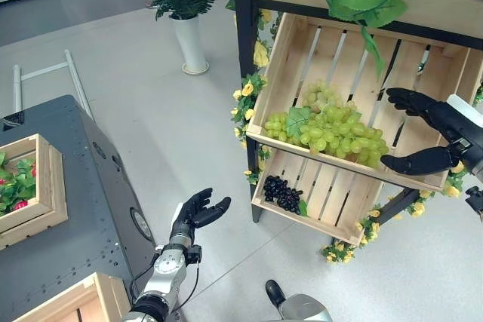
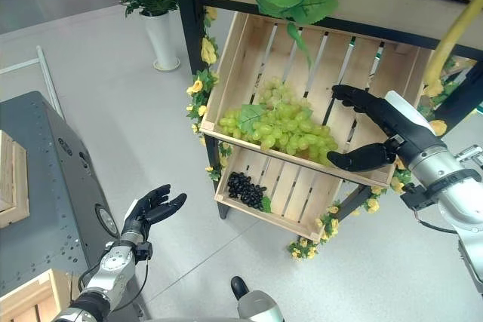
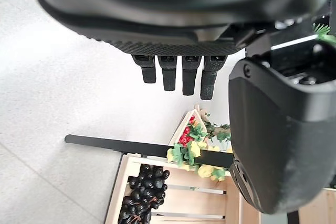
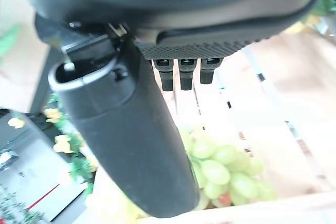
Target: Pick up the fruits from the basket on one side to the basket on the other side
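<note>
Grey floor [image 1: 151, 126] runs under a tilted wooden crate stand, its top cut off by the frame. Green grapes [image 1: 328, 130] lie heaped in the upper crate [image 1: 302, 50]; black grapes [image 1: 283, 192] sit in the lower crate [image 1: 332, 194]. The right hand [image 2: 377, 133] hovers spread wide, thumb apart from fingers, just beside the green bunch, holding nothing. The left hand [image 1: 198, 213] hangs over the floor, loosely spread and holding nothing. A flat wooden box [image 1: 34, 186] on the grey worktop [image 1: 68, 246] is cropped at the edge; its red contents are hard to make out.
</note>
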You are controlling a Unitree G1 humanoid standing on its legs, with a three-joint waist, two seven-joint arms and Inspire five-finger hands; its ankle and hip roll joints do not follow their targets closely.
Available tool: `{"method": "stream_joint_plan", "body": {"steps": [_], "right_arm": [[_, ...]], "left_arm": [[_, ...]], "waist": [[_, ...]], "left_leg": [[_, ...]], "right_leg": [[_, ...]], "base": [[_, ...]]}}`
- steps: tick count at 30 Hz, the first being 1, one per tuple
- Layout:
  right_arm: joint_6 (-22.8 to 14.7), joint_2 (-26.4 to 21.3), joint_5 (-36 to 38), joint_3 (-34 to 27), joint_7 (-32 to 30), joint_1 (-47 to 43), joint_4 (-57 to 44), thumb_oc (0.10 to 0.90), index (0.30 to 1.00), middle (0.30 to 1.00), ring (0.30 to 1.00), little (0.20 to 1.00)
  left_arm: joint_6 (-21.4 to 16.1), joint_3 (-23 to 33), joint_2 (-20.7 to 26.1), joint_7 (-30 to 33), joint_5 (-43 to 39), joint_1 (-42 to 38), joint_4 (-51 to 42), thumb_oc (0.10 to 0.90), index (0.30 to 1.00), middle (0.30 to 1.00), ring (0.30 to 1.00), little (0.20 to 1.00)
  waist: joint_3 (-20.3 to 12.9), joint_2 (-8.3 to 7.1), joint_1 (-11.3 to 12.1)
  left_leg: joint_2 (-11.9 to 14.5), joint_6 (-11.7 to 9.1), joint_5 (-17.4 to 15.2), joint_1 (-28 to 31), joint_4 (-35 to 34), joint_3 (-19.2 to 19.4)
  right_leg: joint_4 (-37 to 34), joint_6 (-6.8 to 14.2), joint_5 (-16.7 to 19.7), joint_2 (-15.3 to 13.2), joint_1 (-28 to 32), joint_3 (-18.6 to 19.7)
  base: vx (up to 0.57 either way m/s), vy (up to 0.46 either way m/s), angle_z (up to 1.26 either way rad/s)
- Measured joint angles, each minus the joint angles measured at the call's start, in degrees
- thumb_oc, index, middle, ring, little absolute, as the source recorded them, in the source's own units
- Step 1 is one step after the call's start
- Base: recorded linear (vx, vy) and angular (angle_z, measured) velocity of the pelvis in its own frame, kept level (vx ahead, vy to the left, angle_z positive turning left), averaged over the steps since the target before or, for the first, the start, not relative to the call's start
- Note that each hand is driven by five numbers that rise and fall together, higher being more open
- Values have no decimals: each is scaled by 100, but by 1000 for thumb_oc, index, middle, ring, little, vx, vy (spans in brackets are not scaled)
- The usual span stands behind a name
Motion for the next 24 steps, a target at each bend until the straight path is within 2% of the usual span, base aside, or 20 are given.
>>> {"method": "stream_joint_plan", "body": {"steps": [14, 17, 24], "right_arm": [[-111, 318, 867, 44, 319, -137, -312, 800, 900, 900, 900, 900], [-111, 451, 896, 294, 384, -468, -377, 800, 900, 900, 900, 900], [-30, 698, 1293, 1207, 616, -1107, -706, 800, 900, 900, 900, 900]], "left_arm": [[0, -2, -4, 0, 3, 4, 6, 800, 900, 900, 900, 900], [0, -9, -19, 18, 5, 6, 12, 800, 900, 900, 900, 900], [0, -19, -145, 56, 15, 11, 68, 800, 900, 900, 900, 900]], "waist": [[-82, -18, 50], [-98, 8, 78], [-141, 55, 381]], "left_leg": [[-1, -4, 1, 9, 1, 17], [0, -4, 2, 10, 1, 11], [26, -36, 39, -5, 2, -127]], "right_leg": [[1, 4, 7, 0, 1, 13], [1, 5, 9, -2, 5, 5], [1, -22, 7, -14, 38, -143]], "base": [[1, 0, -1], [0, 0, 0], [-36, -54, 8]]}}
